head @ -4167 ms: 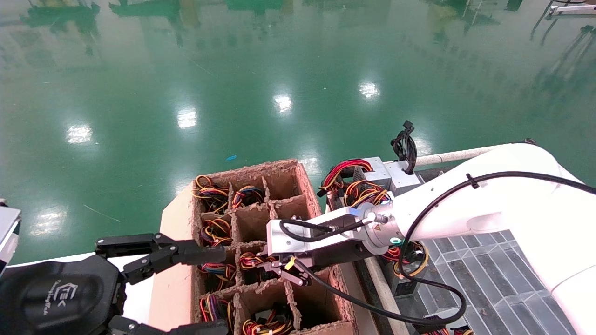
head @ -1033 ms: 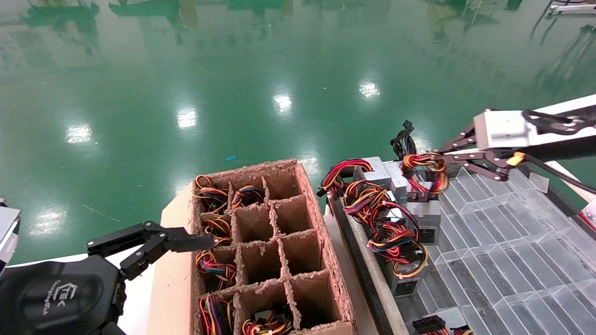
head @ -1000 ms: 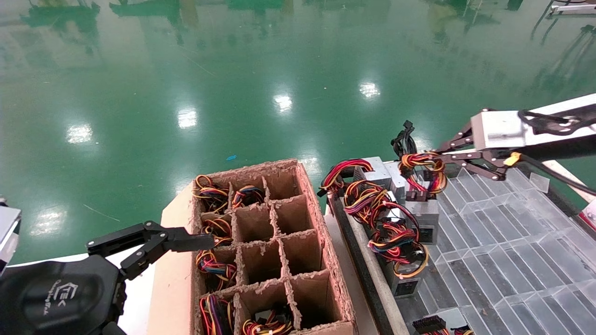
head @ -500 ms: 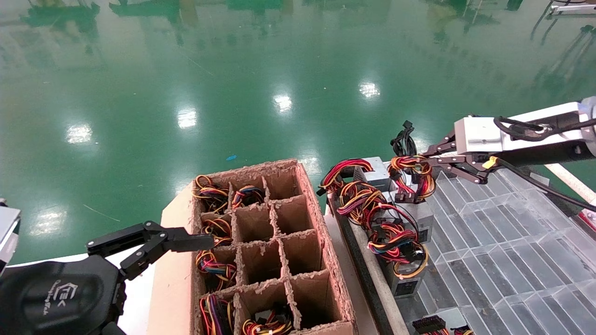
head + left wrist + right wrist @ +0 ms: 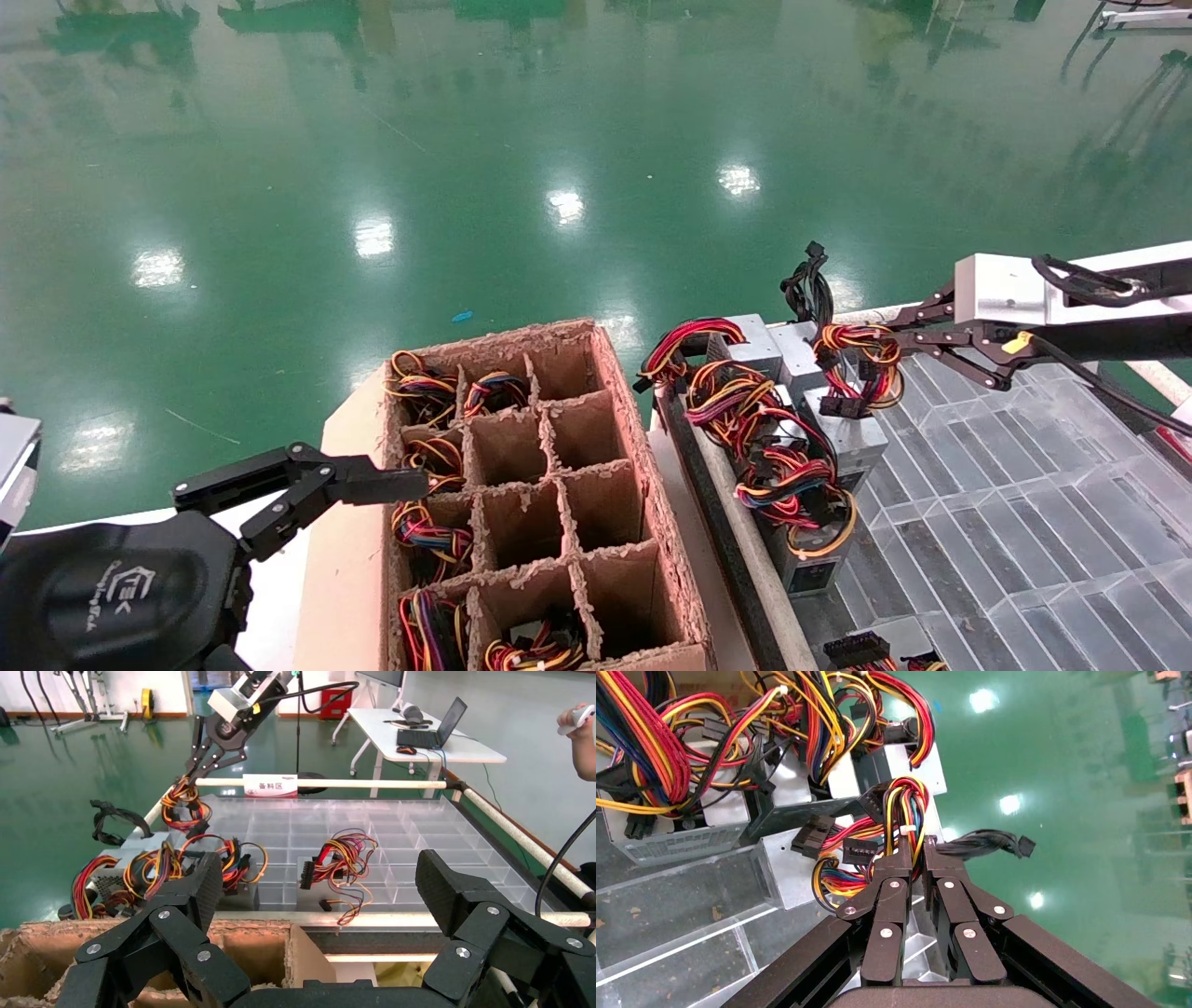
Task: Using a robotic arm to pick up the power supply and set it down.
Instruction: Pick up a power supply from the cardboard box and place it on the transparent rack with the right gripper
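My right gripper (image 5: pixel 892 328) is shut on the red, yellow and orange wire loop (image 5: pixel 859 359) of the power supply (image 5: pixel 852 433). The silver box hangs below the loop, its lower end down among the clear tray's (image 5: pixel 1024 485) compartments, beside the other supplies. In the right wrist view the fingers (image 5: pixel 902 864) of the right gripper (image 5: pixel 914 846) pinch the wires (image 5: pixel 905 808) just past a white zip tie, with the power supply's metal box (image 5: pixel 793 864) beyond. My left gripper (image 5: pixel 307 485) stands open at the cardboard box's (image 5: pixel 643 438) near-left side and holds nothing (image 5: pixel 316 888).
The divided cardboard box has wired supplies in several cells (image 5: pixel 424 391). More supplies (image 5: pixel 792 485) line the tray's left edge, and a grey box with a black cable bundle (image 5: pixel 808 289) stands at the far end. A white rail (image 5: pixel 316 783) bounds the tray.
The right gripper carried the power supply from the cardboard box over to the clear tray. In the last half second it moved right and lowered the box among the tray's compartments. The left arm barely moved.
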Robot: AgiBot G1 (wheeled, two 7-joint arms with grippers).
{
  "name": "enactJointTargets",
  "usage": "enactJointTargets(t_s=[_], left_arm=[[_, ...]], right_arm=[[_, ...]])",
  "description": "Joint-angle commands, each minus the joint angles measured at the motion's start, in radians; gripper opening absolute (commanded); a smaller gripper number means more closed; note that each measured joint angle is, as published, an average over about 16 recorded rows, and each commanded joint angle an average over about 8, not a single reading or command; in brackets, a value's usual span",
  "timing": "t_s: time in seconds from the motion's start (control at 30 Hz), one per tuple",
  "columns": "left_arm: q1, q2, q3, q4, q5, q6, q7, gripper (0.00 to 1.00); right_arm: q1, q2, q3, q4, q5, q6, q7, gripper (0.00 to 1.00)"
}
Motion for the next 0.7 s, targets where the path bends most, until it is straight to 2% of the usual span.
enactJointTargets(t_s=[0.03, 0.2, 0.27, 0.7], left_arm=[[0.0, 0.0, 0.0, 0.0, 0.0, 0.0, 0.0, 1.0], [0.0, 0.0, 0.0, 0.0, 0.0, 0.0, 0.0, 1.0], [0.0, 0.0, 0.0, 0.0, 0.0, 0.0, 0.0, 1.0], [0.0, 0.0, 0.0, 0.0, 0.0, 0.0, 0.0, 1.0]], right_arm=[[-0.003, 0.004, 0.0, -0.007, 0.0, 0.004, -0.004, 0.25], [-0.008, 0.009, 0.002, -0.022, 0.002, 0.02, 0.007, 0.85], [-0.009, 0.01, 0.003, -0.028, 0.004, 0.026, 0.013, 1.0], [-0.009, 0.009, 0.004, -0.03, 0.007, 0.03, 0.016, 1.0]])
